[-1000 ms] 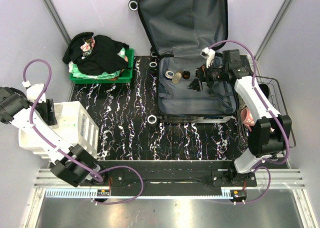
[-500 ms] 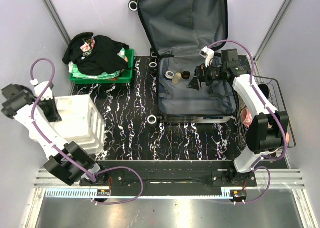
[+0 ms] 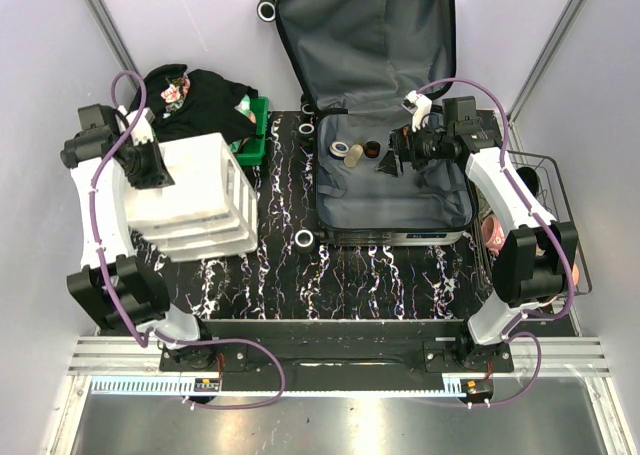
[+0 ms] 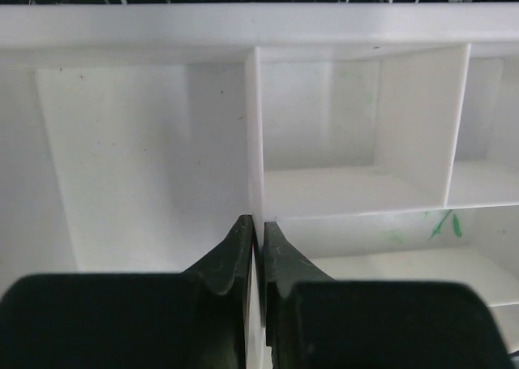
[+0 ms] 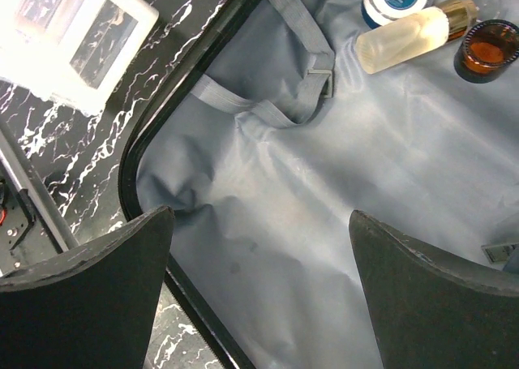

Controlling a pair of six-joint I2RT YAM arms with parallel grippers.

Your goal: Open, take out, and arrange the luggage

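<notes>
The luggage (image 3: 395,200) lies open in the middle of the table, its lid propped against the back wall and its grey lining (image 5: 324,182) bare. A white jar (image 5: 397,0), a pale bottle (image 5: 405,40) and an amber jar (image 5: 489,49) lie at its far end. My right gripper (image 5: 259,215) hangs open above the lining with nothing between its fingers; the top view shows the right gripper (image 3: 393,160) over the luggage. My left gripper (image 4: 258,223) is shut on a thin wall of the white drawer unit (image 4: 324,126), which it holds tilted at the left (image 3: 200,200).
A green bin (image 3: 255,135) heaped with dark clothes (image 3: 195,100) stands at the back left, just behind the drawer unit. A wire basket (image 3: 545,190) sits at the right edge beside the luggage. White wheels (image 3: 305,239) stick out at the luggage's left side.
The left gripper has closed on the drawer unit's wall and carried the unit away from the near left, toward the back and right. The right gripper has barely moved.
</notes>
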